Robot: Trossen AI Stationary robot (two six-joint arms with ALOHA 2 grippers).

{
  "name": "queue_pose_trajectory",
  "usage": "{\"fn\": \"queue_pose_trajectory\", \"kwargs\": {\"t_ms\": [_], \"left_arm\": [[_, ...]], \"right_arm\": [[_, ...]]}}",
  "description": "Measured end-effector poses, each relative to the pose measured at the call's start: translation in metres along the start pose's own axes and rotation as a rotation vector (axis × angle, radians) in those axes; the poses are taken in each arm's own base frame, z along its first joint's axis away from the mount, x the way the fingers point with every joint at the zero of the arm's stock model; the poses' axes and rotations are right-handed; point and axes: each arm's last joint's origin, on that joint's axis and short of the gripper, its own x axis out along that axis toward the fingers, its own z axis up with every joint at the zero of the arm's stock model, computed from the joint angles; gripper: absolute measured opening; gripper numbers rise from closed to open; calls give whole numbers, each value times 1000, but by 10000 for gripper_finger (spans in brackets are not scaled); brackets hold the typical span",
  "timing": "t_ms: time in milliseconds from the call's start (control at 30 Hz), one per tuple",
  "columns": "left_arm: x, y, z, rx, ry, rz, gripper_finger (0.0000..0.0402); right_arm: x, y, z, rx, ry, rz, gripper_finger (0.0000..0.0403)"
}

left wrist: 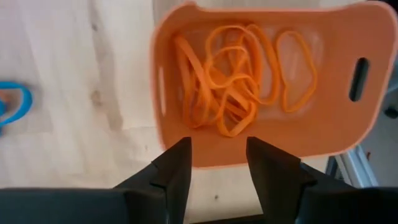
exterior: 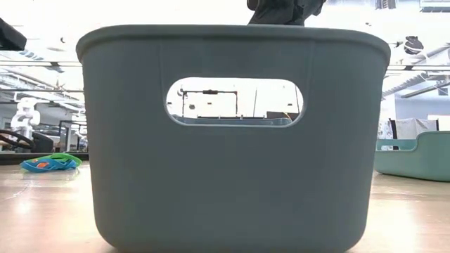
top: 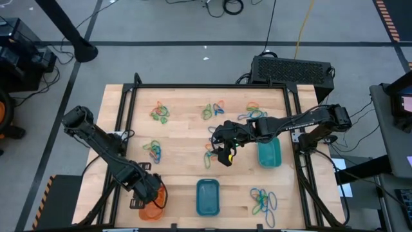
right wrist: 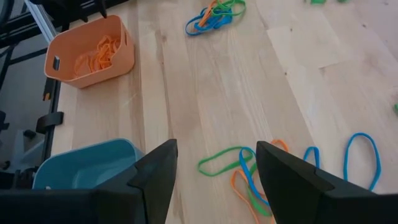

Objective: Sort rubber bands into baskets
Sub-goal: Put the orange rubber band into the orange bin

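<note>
The orange basket [left wrist: 323,140] stands at the table's near left corner [top: 149,211] with several orange rubber bands [left wrist: 236,81] lying on its floor. My left gripper [left wrist: 217,146] hangs open just above it, pointing down, with nothing between its fingers. The blue basket [top: 207,196] stands at the near middle, and the teal-green basket [top: 269,154] sits right of centre. My right gripper [right wrist: 216,152] is open over the table's middle [top: 222,154]. It slants down above a loose clump of green, blue and orange bands [right wrist: 249,177] and touches none of them.
More mixed band clumps lie on the wood at the far left [top: 161,113], far middle [top: 214,111], far right [top: 254,113], mid left [top: 153,150] and near right [top: 264,201]. A black box [top: 293,69] sits beyond the far edge. The blue basket [exterior: 232,140] fills the low view.
</note>
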Motion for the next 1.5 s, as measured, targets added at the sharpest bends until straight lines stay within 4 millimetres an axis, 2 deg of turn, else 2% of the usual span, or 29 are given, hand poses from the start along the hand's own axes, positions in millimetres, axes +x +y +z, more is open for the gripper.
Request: {"fn": "queue_pose_trajectory", "kwargs": {"t_ms": [133, 267, 367, 533, 733, 967, 1133, 1333, 1500], "left_arm": [[-7, 4, 4, -21, -21, -28, 161], [-35, 15, 10, -28, -158, -46, 161], [-62, 35, 14, -56, -322, -2, 161], [-96, 92, 16, -251, -514, 125, 161], [-114, 176, 23, -513, -546, 244, 161], [-106, 275, 17, -768, -396, 297, 161], [-90, 334, 6, -950, -292, 361, 161], [-59, 387, -4, -1110, -188, 337, 161], [-41, 411, -8, -1198, -174, 310, 161]], "right_arm": [[0, 0, 0, 0, -1, 0, 210], [0, 0, 0, 0, -1, 0, 210], [0, 0, 0, 0, -1, 0, 210], [0, 0, 0, 15, -1, 0, 210], [0, 0, 0, 107, 0, -1, 210], [0, 1, -3, 217, 27, -11, 210], [0, 6, -8, 258, 49, -9, 210], [0, 14, -11, 299, 59, 5, 210], [-1, 21, -15, 314, 68, 18, 210]]}}
